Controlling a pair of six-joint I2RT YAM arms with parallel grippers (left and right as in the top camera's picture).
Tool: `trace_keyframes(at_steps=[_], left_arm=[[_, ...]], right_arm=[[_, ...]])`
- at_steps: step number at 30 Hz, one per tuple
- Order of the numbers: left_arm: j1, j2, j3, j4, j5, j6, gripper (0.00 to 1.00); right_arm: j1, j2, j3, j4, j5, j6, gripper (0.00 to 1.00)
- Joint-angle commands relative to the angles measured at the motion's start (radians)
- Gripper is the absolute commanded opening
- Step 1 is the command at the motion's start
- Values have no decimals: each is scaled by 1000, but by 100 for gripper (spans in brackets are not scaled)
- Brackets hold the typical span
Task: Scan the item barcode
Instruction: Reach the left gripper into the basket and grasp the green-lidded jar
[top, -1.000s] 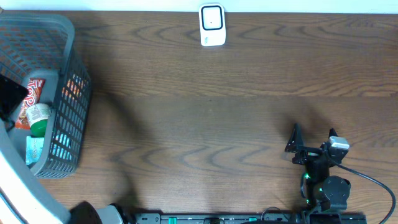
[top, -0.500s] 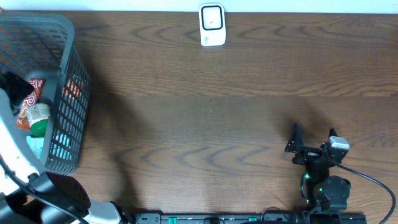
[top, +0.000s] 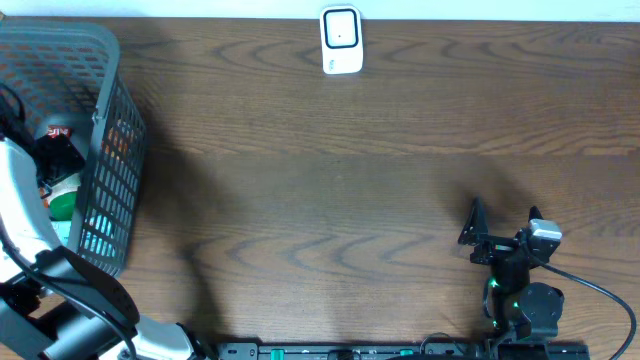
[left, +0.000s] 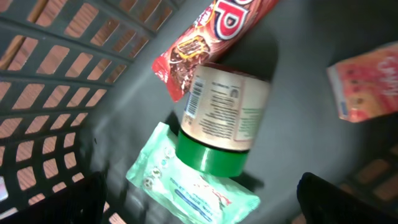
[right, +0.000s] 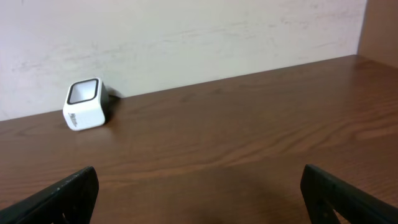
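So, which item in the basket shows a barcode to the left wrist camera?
The jar with the green lid, lying on its side: its label's edge carries a barcode. The red snack wrapper, the pale green packet and the orange carton show none.

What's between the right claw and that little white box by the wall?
Nothing: bare tabletop runs from the right claw to the white box, in the overhead view.
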Motion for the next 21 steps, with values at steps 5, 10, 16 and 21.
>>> trace_keyframes(at_steps=[5, 10, 16, 21], left_arm=[[79, 98, -2, 22, 77, 39, 98], [79, 146, -2, 34, 110, 55, 98], [79, 151, -2, 55, 126, 77, 98], [79, 151, -18, 84, 166, 117, 98]], right_arm=[[8, -5, -2, -4, 1, -14, 99], [8, -5, -2, -4, 1, -14, 99], [8, -5, -2, -4, 1, -14, 99], [8, -5, -2, -4, 1, -14, 99]])
